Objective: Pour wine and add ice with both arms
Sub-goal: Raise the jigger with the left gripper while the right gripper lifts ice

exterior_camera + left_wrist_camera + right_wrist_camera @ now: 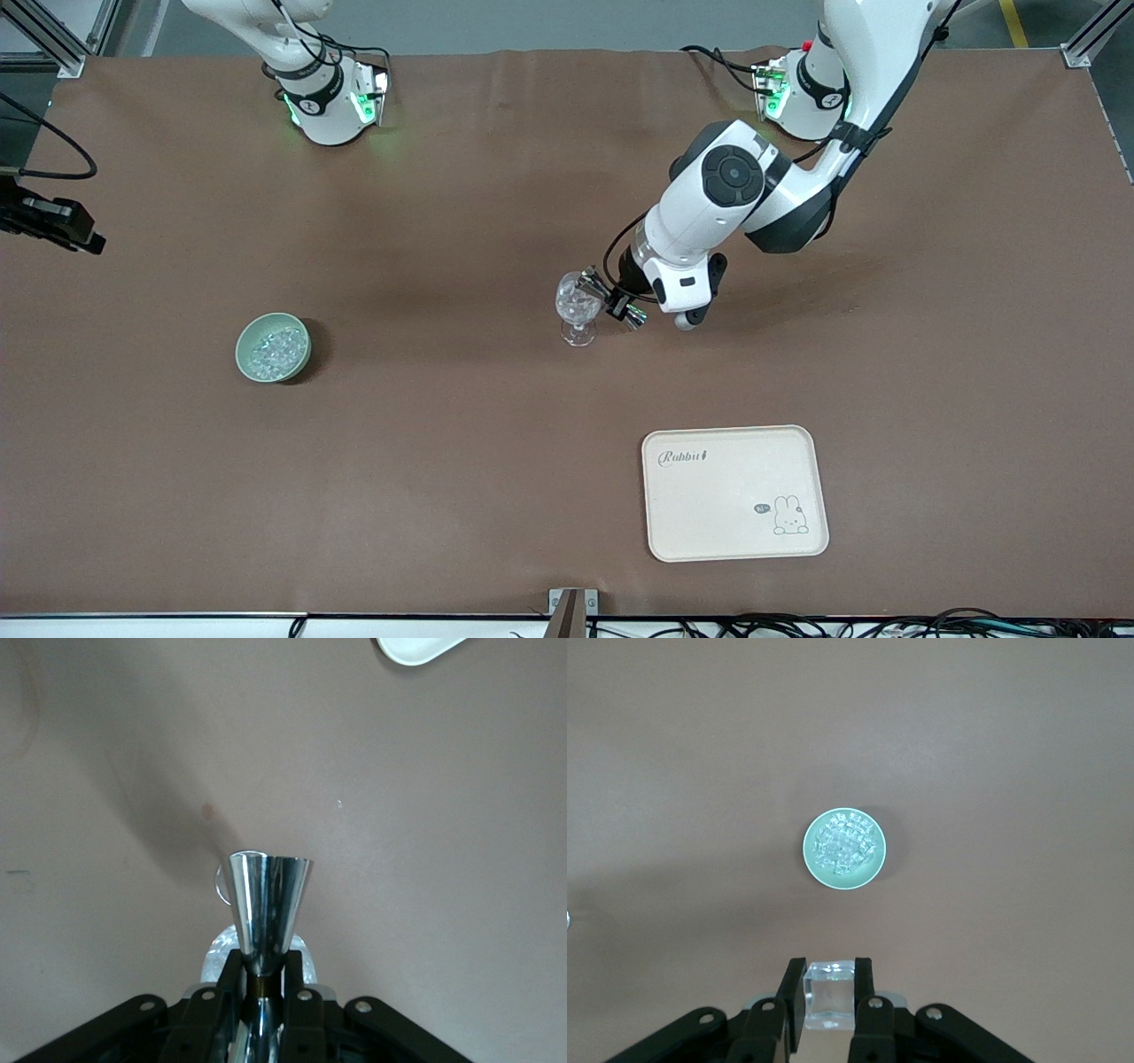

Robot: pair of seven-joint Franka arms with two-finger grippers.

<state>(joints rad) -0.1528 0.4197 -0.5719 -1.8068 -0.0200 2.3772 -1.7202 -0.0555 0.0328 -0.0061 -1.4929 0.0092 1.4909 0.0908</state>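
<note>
A clear stemmed glass [578, 310] stands mid-table and glints inside. My left gripper [620, 308] is shut on the waist of a shiny steel jigger [268, 904]. It holds the jigger tipped, with its mouth [592, 285] at the glass rim [223, 881]. The ice [276, 347] is a heap of tiny clear lumps in a pale green bowl [248, 354] toward the right arm's end. My right gripper [830, 988] is high over the table beside the bowl [811, 864], shut on a clear cube [831, 997]. The ice [843, 846] shows below it.
A cream tray [735, 492] with a rabbit print lies nearer the front camera than the glass, and its corner shows in the left wrist view [416, 647]. Both arm bases stand along the table edge farthest from the front camera. The black thing [53, 226] with a cable at the front view's left edge is my right gripper.
</note>
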